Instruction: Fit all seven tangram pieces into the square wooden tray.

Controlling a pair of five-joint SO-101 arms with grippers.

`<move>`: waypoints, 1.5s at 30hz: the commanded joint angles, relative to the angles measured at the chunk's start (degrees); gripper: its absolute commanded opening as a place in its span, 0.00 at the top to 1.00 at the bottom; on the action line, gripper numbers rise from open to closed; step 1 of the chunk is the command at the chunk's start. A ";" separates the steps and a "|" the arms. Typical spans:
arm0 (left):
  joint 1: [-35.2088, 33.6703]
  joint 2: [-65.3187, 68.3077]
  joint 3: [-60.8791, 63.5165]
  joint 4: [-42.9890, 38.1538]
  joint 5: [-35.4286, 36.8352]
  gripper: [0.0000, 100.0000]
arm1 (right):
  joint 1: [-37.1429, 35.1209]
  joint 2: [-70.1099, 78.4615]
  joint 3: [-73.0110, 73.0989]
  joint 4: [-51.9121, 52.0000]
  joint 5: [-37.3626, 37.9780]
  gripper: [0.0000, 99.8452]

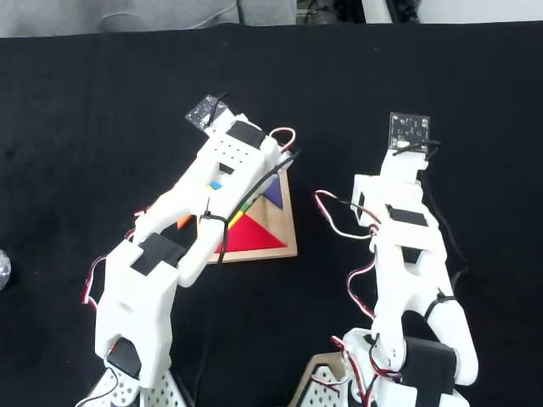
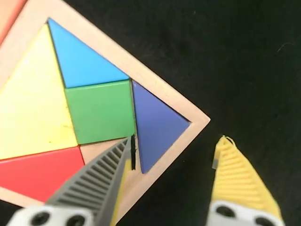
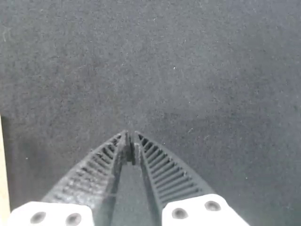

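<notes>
Left gripper point(image 2: 176, 140) spread, purple triangle point(image 2: 157, 125) between its fingers: nudge it gently flush into tray point(image 2: 200, 123) corner, without disturbing green square point(image 2: 101, 110).

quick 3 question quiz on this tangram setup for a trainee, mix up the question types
1. True or false: the right gripper is shut above the black cloth.
2. The square piece in the tray is: A green, B red, C yellow.
3. Fill in: the left gripper is ___ over the tray corner beside the purple triangle.
Key: 1 true; 2 A; 3 open.
</notes>
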 commanded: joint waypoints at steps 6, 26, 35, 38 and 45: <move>0.22 -5.54 -7.25 14.07 -2.29 0.72 | 0.44 -0.31 -2.15 -0.97 -0.09 0.99; -33.36 -32.18 1.01 34.29 -67.87 0.72 | -18.64 -0.31 -4.44 14.33 15.30 0.99; -39.25 -34.29 33.19 1.41 -72.35 0.72 | -27.52 -0.31 -8.92 25.14 16.79 0.99; -39.52 -34.64 41.71 -9.76 -70.95 0.72 | -28.92 0.04 -9.54 24.70 14.42 0.99; -41.54 -34.11 49.71 -22.15 -62.86 0.72 | -29.36 0.22 -9.98 20.13 13.71 0.99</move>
